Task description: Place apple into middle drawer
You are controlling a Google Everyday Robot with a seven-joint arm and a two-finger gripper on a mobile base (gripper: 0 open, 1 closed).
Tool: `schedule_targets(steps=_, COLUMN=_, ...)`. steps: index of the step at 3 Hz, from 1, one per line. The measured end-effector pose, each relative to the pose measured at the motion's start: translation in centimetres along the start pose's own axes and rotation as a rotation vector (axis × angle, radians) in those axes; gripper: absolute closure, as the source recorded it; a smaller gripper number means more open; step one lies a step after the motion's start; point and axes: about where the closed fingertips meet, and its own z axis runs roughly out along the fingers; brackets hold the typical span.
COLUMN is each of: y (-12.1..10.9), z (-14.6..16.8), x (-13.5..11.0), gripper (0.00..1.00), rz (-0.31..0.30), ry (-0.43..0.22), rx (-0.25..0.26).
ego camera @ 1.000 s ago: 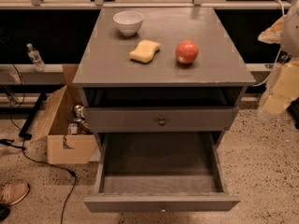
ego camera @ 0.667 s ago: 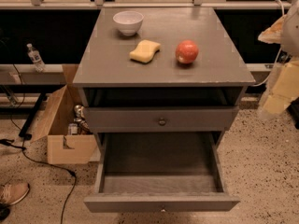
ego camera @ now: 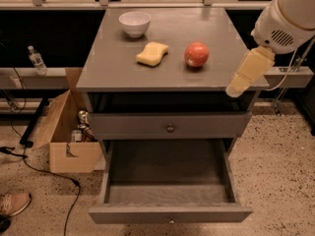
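The round red apple [ego camera: 196,54] rests on the grey cabinet top [ego camera: 162,75], just right of the yellow wavy-edged sponge [ego camera: 152,53] and nearer than the white bowl [ego camera: 134,23]. The wide grey middle drawer [ego camera: 147,213] stands pulled out at the near side, below the closed grey drawer front with the shiny knob [ego camera: 170,128]. I judge the step in hand to be the approach: the cream-coloured gripper [ego camera: 236,86] hangs at the cabinet's right edge, well apart from the apple. I cannot tell whether it is released or clenched, so the next move calls for carrying it left over the apple before descending to grasp.
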Motion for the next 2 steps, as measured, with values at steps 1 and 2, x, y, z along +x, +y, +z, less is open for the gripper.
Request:
schedule_targets(steps=1, y=-0.2, z=0.1, x=-0.2, gripper=0.0, rz=0.012, ry=-0.003, rx=0.001)
schedule_targets(steps=2, y=-1.1, z=0.9, x=-1.2, gripper=0.0, rz=0.073, ry=-0.019, rx=0.005)
